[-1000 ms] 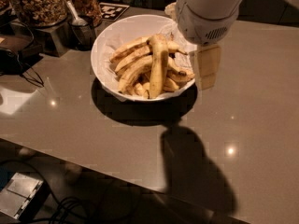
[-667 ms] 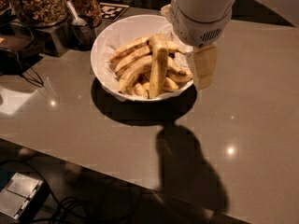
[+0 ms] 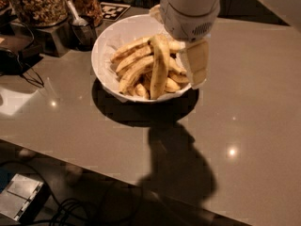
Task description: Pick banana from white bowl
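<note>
Camera view, banana (image 3: pixel 160 67) in white bowl (image 3: pixel 100 55), gripper (image 3: pixel 197 67) beside, at rim

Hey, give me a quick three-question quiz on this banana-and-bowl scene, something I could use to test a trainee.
1. True or false: the banana lies on top of the other bananas in the white bowl.
2. Where is the pincer? A at the bowl's right rim in the picture; B at its left rim; C nowhere near the bowl.
3. What stands in the dark metal cup beside the bowl?
Key: 1 true; 2 A; 3 a spoon.
</note>
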